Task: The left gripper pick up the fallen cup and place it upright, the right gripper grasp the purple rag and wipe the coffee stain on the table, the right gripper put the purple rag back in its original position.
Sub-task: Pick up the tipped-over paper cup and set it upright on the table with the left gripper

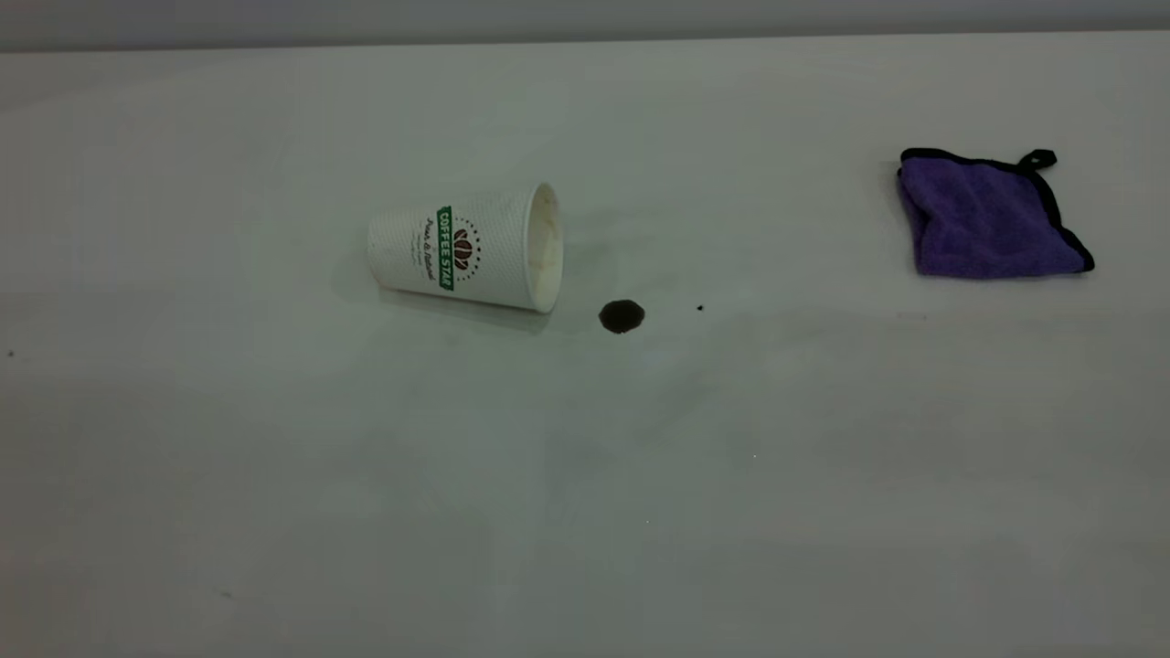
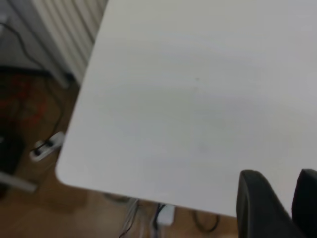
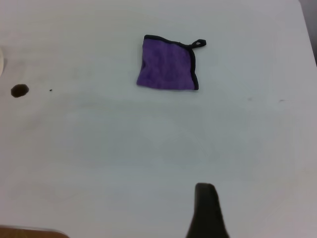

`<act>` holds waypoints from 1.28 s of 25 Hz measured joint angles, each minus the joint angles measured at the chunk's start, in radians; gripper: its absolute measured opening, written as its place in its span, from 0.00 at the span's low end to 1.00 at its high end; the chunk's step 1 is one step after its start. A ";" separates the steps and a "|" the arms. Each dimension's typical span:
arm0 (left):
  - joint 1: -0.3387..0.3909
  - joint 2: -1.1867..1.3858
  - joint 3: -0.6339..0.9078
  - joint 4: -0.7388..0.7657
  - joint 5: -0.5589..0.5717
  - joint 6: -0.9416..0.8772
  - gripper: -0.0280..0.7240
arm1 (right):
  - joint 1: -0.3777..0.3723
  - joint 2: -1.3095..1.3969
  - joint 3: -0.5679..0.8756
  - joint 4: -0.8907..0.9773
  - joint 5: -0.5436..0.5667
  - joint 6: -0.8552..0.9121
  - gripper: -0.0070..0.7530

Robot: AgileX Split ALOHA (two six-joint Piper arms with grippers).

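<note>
Cup (image 1: 466, 249) lies on its side mid-table (image 1: 585, 475), mouth toward the stain (image 1: 622, 316) (hence the spill); rag (image 1: 987, 217) sits well right; left gripper (image 2: 280, 201) empty, slightly parted; right gripper (image 3: 207, 210): empty, but how far open, cannot tell

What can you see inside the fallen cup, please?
The cup lies on its side on the table, mouth toward the coffee stain. Only a sliver of cream inner wall shows; the rest is hidden.
</note>
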State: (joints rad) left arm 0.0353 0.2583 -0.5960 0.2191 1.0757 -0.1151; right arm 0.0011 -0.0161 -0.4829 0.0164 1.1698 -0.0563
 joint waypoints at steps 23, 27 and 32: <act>-0.440 1.217 -0.415 0.205 -0.316 -0.252 0.97 | 0.000 0.000 0.000 0.000 0.000 0.000 0.78; -0.618 1.432 -0.557 0.325 -0.263 -0.424 0.96 | 0.000 0.000 0.000 0.000 0.000 0.000 0.78; -0.771 1.696 -0.732 0.438 -0.198 -0.571 0.95 | 0.000 0.000 0.000 0.000 0.000 0.000 0.78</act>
State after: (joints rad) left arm -0.7354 1.9540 -1.3282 0.6576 0.8772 -0.6859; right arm 0.0011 -0.0161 -0.4829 0.0164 1.1698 -0.0563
